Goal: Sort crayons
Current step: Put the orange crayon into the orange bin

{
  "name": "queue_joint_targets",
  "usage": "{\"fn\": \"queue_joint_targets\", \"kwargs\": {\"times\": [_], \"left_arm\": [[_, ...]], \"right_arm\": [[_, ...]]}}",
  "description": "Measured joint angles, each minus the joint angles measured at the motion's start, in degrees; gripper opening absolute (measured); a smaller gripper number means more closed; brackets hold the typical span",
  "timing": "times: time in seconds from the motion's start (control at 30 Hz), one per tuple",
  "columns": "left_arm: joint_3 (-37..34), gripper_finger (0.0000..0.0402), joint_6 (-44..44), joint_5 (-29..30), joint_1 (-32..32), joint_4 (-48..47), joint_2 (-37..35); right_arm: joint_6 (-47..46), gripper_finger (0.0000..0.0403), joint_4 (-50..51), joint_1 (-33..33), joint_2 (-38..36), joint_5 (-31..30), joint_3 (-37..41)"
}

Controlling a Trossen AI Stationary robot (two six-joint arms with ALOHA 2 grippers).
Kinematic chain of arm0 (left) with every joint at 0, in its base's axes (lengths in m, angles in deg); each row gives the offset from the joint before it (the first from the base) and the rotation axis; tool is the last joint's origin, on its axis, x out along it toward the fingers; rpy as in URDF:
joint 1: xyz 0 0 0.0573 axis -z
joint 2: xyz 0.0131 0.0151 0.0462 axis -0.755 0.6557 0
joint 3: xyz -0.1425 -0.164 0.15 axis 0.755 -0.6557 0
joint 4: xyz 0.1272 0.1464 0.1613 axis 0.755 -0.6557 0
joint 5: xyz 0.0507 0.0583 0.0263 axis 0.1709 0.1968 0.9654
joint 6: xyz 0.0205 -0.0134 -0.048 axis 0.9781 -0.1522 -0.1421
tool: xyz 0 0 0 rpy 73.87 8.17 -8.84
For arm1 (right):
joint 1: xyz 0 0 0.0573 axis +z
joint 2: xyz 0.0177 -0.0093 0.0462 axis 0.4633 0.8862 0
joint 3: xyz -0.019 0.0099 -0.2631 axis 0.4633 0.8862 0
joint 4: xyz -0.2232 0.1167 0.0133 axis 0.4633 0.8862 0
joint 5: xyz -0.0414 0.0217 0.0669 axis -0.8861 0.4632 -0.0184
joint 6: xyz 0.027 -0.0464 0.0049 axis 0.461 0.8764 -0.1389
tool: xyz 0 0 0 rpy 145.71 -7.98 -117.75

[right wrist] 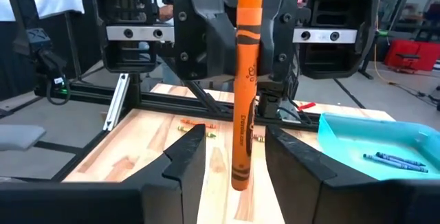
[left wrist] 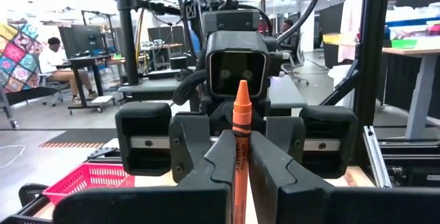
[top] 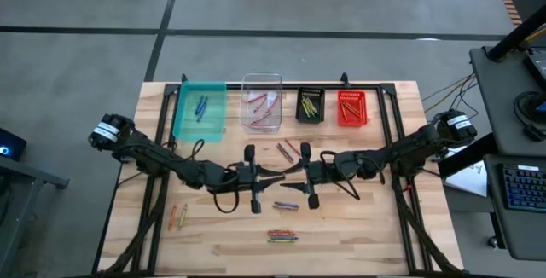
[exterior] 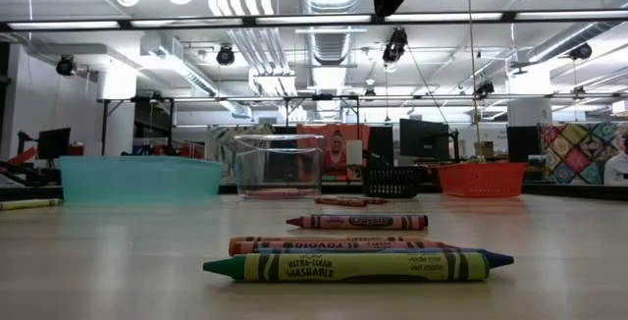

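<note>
Wooden table [top: 222, 244] carries scattered crayons [exterior: 358, 263]; left gripper [left wrist: 237, 176] clenches an orange crayon [left wrist: 240, 148], right gripper [right wrist: 234, 172] spread.

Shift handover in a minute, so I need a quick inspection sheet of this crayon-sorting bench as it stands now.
Surface: pale wooden table, black frame.
Job's things: orange wax crayon upright; loose crayons on table; blue crayons in teal plastic bin.
Clutter: nothing seen.
Grippers: left gripper jaws shut on orange crayon; right gripper jaws open around it.
Cables: black leads along arms.
Surroundings: seated person at desk; keyboard.
</note>
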Motion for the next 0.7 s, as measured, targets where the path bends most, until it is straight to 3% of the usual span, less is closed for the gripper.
{"fn": "queue_joint_targets", "kwargs": {"times": [0.13, 0.33, 0.7], "left_arm": [[0.00, 0.0000, -0.03, 0.00, -0.05, 0.10, -0.02], [0.00, 0.0018, -1.55, -0.11, -0.14, -0.10, -0.07], [0.02, 0.0122, -1.57, 0.04, -0.15, -7.61, -3.49]], "right_arm": [[0.11, 0.0105, -0.07, 0.00, 0.00, -0.04, 0.00], [0.95, 0.0025, -0.04, 0.00, 0.00, -0.20, 0.00], [-1.94, 0.0017, 5.42, -2.06, -3.17, -0.18, -0.03]]}}
